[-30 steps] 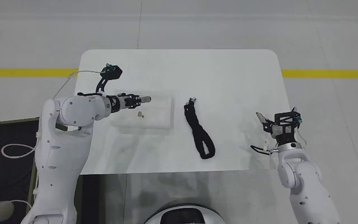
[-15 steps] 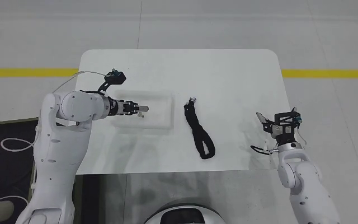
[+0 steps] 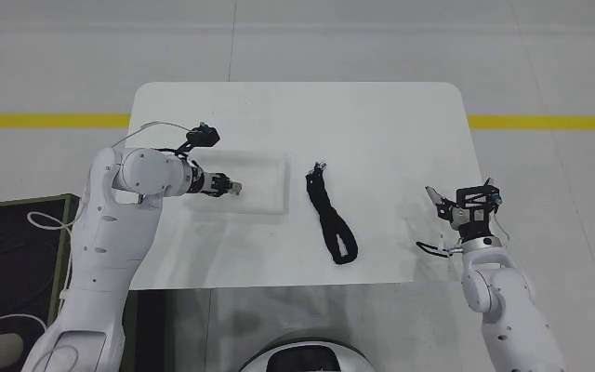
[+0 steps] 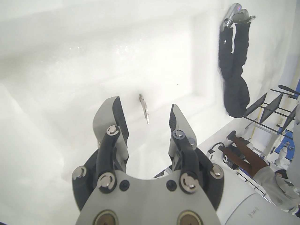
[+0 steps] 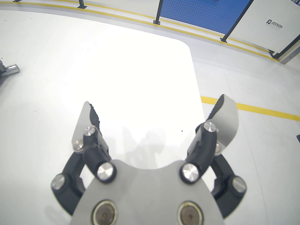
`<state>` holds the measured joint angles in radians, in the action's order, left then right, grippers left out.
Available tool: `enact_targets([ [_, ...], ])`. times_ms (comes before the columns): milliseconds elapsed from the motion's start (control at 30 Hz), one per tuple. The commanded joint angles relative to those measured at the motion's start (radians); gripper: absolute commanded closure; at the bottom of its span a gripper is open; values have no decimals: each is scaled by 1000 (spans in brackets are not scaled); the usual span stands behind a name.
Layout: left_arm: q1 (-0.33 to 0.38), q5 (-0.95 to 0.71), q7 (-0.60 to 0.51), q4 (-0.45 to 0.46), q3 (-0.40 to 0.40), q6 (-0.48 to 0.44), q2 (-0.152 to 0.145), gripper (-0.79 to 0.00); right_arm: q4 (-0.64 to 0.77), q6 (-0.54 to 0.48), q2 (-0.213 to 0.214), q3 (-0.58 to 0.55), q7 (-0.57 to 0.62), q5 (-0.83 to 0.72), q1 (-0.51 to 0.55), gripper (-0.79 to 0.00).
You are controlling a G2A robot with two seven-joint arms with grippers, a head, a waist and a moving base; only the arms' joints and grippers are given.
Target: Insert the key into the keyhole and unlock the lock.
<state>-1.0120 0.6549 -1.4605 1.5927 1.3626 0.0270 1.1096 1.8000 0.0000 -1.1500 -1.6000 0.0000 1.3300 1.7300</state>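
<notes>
Left gripper (image 4: 145,103) is above the shallow white tray (image 3: 270,206), jaws spread wide with the small metal key (image 4: 144,108) lying below them, untouched as far as the wrist view lets me judge. Just beside the tray, the black cable lock (image 3: 330,223) lies stretched on the white surface (image 3: 390,130), its metal end on the far side from the robot. Over at the surface's right edge, the right gripper (image 5: 156,101) hangs with jaws released, holding nothing.
</notes>
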Motion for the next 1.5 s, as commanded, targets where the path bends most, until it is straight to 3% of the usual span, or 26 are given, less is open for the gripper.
enact_targets([
  [0,10,2,-3,-12,-12,-4,-1,-360,0,0,0,0,0,0,0,-785],
  [133,22,5,-4,-26,-27,-7,-2,-280,0,0,0,0,0,0,0,-785],
  [467,37,-10,0,-30,-37,-15,-9,-268,0,0,0,0,0,0,0,-785],
  [700,37,-24,-14,-19,-40,-17,-15,-172,0,0,0,0,0,0,0,-785],
  [1233,48,-6,-22,-21,-71,-11,-26,-80,0,0,0,0,0,0,0,-785],
  [1300,48,-10,-17,-24,-75,-10,-26,0,0,0,0,0,0,0,0,-785],
  [1467,53,0,-14,-21,-83,-2,-29,0,0,0,0,0,0,0,0,-785],
])
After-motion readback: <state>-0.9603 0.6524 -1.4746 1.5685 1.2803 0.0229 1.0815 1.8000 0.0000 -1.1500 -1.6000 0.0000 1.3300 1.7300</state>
